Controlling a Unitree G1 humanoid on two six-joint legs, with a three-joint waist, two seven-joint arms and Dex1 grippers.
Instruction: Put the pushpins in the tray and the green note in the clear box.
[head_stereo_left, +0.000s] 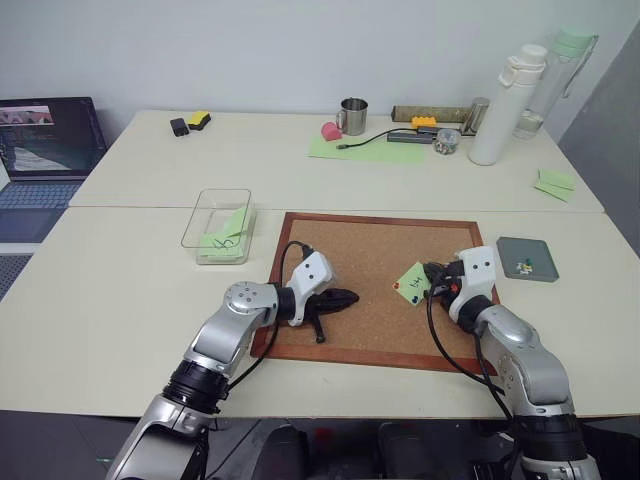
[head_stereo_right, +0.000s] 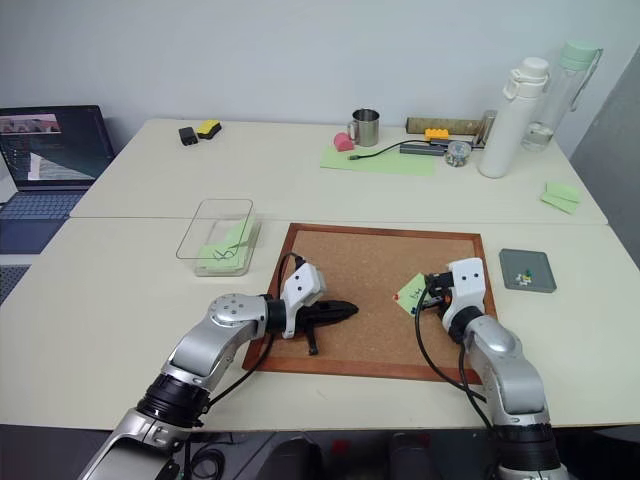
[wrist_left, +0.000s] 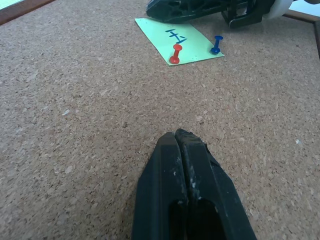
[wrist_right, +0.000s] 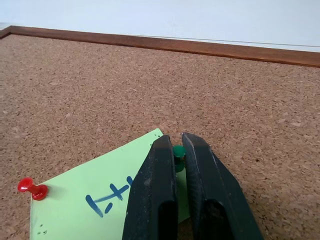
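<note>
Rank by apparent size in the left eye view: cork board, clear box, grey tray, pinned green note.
1. Cork board, clearly largest.
2. Clear box.
3. Grey tray.
4. Green note, smallest, though the right pincer covers one edge.

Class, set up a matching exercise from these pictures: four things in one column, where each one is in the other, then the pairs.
1. green pushpin
2. red pushpin
3. grey tray
4. clear box

A. pinned in the note's corner
B. left of the cork board
C. between the right gripper's fingers
D. right of the cork board

1-C, 2-A, 3-D, 4-B
</note>
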